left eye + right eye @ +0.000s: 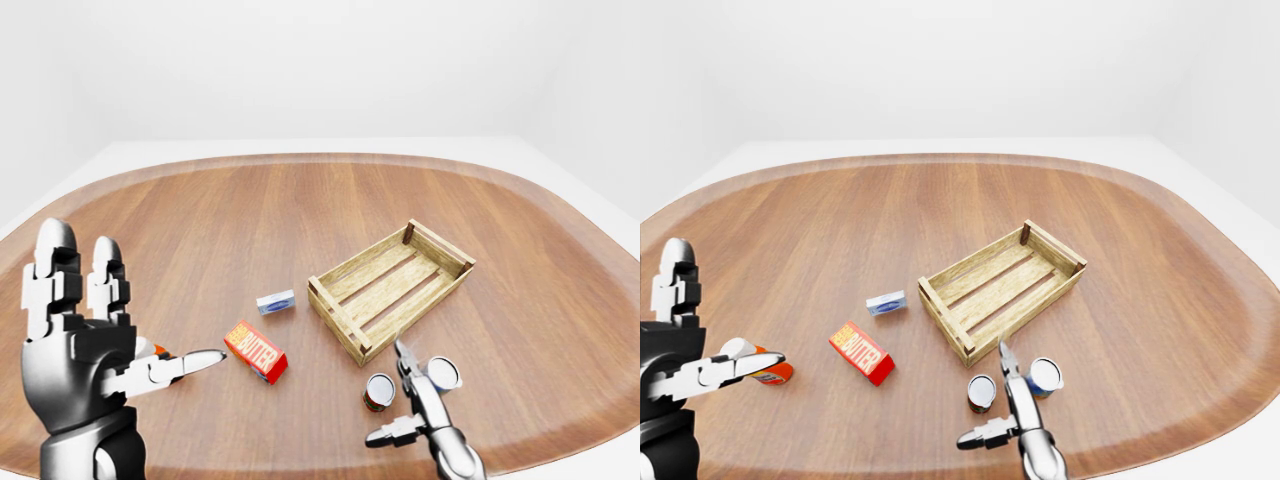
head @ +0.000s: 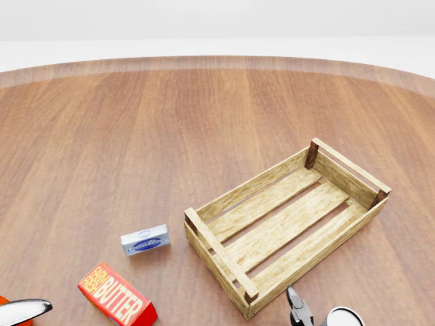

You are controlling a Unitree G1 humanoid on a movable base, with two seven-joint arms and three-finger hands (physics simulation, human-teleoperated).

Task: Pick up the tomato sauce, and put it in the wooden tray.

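The wooden tabletop (image 1: 250, 210) carries an empty tray (image 1: 390, 288) right of centre. The left robot hand (image 1: 85, 335) is raised at the left-eye view's lower left, fingers spread. The right robot hand (image 1: 1008, 405), fingers apart, holds nothing beside two cans. The tomato sauce can (image 1: 982, 393) stands just below the tray, the other can (image 1: 1045, 377) near it. A butter box (image 1: 256, 351) and small blue packet (image 1: 276, 302) lie left of the tray.

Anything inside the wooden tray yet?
No. The wooden tray holds nothing: its bare slats show end to end, with table visible through the gaps. Both cans stand outside it, by the right hand.
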